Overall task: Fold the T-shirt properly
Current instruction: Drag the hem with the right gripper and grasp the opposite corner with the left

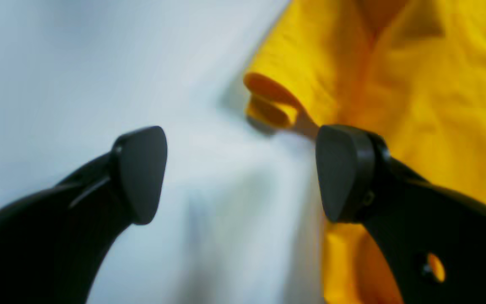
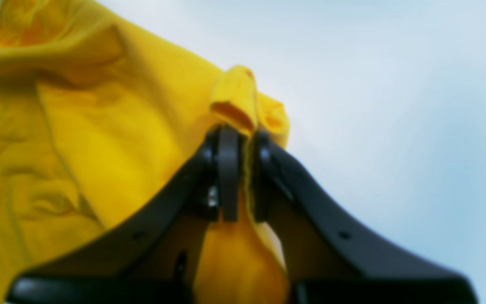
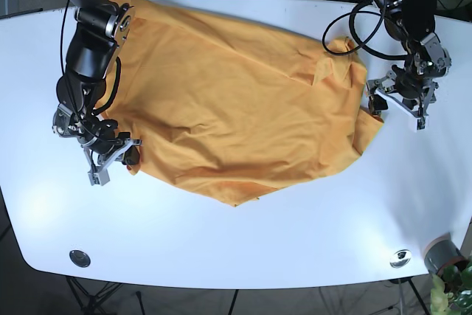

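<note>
My right gripper (image 2: 243, 169) is pinching a bunched edge of the yellow T-shirt (image 3: 236, 101), the fabric squeezed between my fingers with a fold poking out just past the tips and the rest of the shirt spreading away across the white table (image 3: 243, 234). My left gripper (image 1: 241, 173) is spread wide, holding nothing, with a rolled hem of the shirt just ahead of its tips and cloth lying under one finger (image 1: 344, 173).

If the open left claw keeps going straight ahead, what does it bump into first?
Probably the folded edge of the yellow T-shirt, just ahead of the left gripper. Only white table shows between its fingers; depth is blurry.
</note>
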Tool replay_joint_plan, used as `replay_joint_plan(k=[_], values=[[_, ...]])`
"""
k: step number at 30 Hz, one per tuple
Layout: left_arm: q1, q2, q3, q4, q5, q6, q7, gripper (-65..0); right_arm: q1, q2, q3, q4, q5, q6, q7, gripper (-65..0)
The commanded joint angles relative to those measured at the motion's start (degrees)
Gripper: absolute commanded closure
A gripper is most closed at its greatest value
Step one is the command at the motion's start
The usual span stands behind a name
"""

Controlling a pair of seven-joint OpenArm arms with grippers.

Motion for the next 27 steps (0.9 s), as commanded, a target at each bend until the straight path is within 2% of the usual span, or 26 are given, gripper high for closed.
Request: replay_joint_plan(k=[1, 12, 16, 18, 21, 22, 24, 27], values=[[-2.6, -1.0, -0.2, -2.1, -0.4, 0.2, -1.1, -51.8, 1.5, 0.7, 0.0, 0.9, 0.8, 0.52, 1.0, -4.6], [-9.7, -1.0, 0.1, -14.7, -0.4, 0.1, -1.3, -51.8, 1.3, 0.8, 0.0, 1.0, 0.8, 0.52, 1.1, -4.8], [-10.1, -1.0, 0.1, -15.9, -0.4, 0.1, -1.3, -50.4, 1.4, 0.8, 0.0, 1.0, 0.8, 0.52, 1.1, -4.8], [-10.1, -1.0, 0.1, -16.1, -0.1, 0.1, -1.3, -43.5, 1.4, 0.7, 0.0, 1.0, 0.8, 0.52, 1.1, -4.8], [-10.1, -1.0, 0.3, -16.9, 0.0, 0.1, -1.3, -28.3, 1.4, 0.6, 0.0, 1.0, 0.8, 0.52, 1.1, -4.8], [-10.1, -1.1, 1.0, -17.6, 0.0, 0.1, -1.3, -25.4, 1.4, 0.6, 0.0, 1.0, 0.8, 0.52, 1.1, -4.8], [-10.0, -3.2, 4.4, -20.4, 0.0, 0.1, -1.6, -17.6, 1.4, 0.6, 0.0, 1.0, 0.8, 0.52, 1.1, -4.8], [-9.9, -6.1, 9.6, -25.0, -0.4, 0.1, -5.3, -6.3, 1.4, 0.5, 0.0, 1.0, 1.1, 0.52, 1.1, -4.8]])
